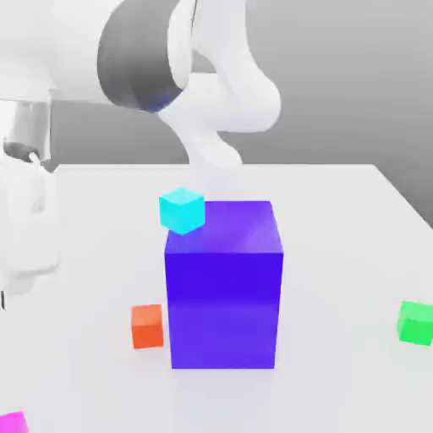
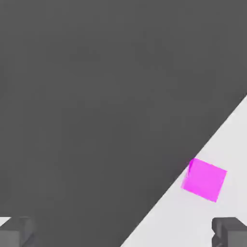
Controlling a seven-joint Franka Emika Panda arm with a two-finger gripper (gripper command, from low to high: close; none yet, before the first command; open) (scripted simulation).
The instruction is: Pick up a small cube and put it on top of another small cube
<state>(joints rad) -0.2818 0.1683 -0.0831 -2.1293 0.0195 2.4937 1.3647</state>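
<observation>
Starting at the exterior view's left, you have the magenta cube (image 1: 12,422) at the near corner of the white worktop (image 1: 338,211), right at its edge, sitting free and untouched. Your end effector (image 2: 123,231) hangs above it with both fingertips (image 2: 230,230) spread wide and nothing between them; the cube lies off to one side of the gap, so I judge you are lining up for the pick. Moving right, the orange cube (image 1: 147,326) sits just beside the big purple-blue block (image 1: 223,287), and a cyan cube (image 1: 182,210) appears on top of the block's far left corner. The green cube (image 1: 416,322), your stacking target, waits well apart at the right. No writing is legible anywhere.
</observation>
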